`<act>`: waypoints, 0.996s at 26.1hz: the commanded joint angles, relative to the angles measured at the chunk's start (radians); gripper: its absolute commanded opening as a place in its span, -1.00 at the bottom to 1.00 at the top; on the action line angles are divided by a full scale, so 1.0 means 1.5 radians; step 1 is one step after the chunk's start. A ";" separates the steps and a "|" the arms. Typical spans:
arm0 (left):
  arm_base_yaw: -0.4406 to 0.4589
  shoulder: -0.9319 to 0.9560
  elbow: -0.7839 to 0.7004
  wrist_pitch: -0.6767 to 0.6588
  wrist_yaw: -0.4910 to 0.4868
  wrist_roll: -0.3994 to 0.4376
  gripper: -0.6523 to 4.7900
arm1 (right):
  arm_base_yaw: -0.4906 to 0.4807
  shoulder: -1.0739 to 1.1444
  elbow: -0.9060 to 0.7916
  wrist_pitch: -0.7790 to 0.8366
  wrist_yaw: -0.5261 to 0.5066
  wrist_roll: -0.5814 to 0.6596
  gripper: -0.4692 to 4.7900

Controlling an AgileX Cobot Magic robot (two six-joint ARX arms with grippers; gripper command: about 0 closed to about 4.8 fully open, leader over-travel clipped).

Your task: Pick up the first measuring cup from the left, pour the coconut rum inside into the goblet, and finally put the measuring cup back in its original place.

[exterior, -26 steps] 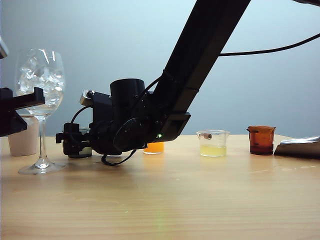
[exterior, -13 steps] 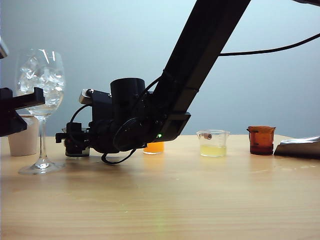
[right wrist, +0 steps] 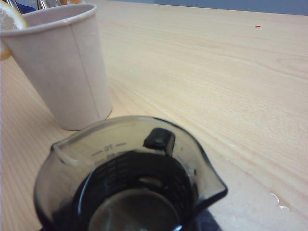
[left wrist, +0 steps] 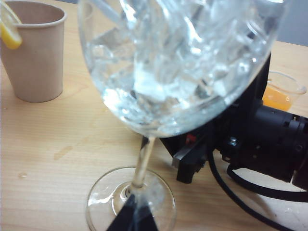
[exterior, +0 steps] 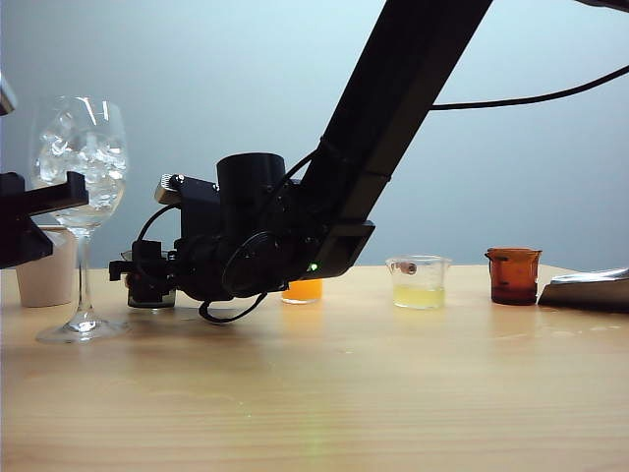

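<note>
Just right of the goblet (exterior: 79, 157), the right gripper (exterior: 147, 278) brackets the first measuring cup (right wrist: 130, 178); whether it grips, I cannot tell. The left gripper (left wrist: 132, 219) sits clenched at the goblet's stem.

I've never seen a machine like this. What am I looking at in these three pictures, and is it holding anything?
It is a robot with two arms, each ending in a two-finger gripper. One picture is from a camera facing the table; the other two are from cameras on the wrists. The right gripper straddles a smoky grey measuring cup standing on the table; whether it is squeezing it yet is unclear. The left gripper is shut beside the goblet, which is full of ice. Also on the table: a paper cup and beakers of orange, pale yellow and amber.
</note>
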 commanded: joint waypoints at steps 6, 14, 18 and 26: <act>0.001 -0.002 0.001 0.009 -0.002 0.000 -0.78 | -0.007 -0.017 0.002 0.009 0.000 0.002 -0.63; 0.001 -0.002 0.001 0.014 -0.002 0.001 -0.78 | -0.017 -0.033 0.002 0.004 -0.004 0.008 -0.63; 0.001 -0.005 0.001 0.014 -0.001 0.001 -0.78 | -0.016 -0.040 0.002 0.003 -0.003 0.008 -0.63; 0.001 -0.040 0.001 0.006 0.001 0.006 -0.78 | -0.020 -0.060 0.002 -0.033 0.001 0.007 -0.63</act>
